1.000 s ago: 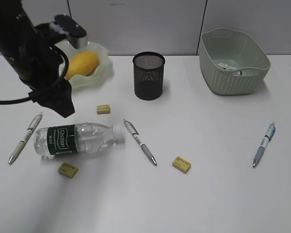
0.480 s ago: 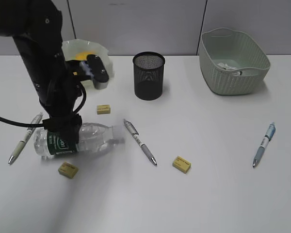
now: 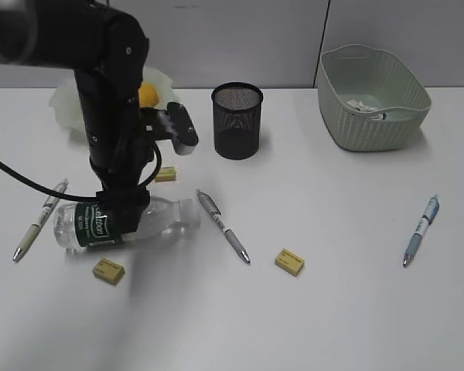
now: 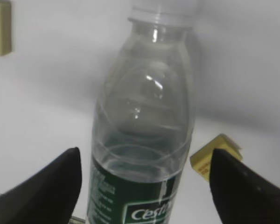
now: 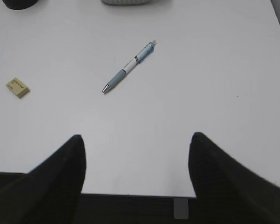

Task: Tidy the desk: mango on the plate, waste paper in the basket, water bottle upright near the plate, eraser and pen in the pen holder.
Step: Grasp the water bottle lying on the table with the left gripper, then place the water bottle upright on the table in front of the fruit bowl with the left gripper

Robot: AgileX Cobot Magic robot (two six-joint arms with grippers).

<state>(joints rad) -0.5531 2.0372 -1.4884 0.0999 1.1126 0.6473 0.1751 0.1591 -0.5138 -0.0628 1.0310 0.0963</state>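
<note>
The left gripper is spread wide right over the bottle, one finger on each side of the green label and neither touching it. The bottle's lying on its side on the desk, cap pointing at a grey pen. The mango sits in the plate, mostly hidden behind the arm. The right gripper hangs open over bare desk near the blue pen, holding nothing.
</note>
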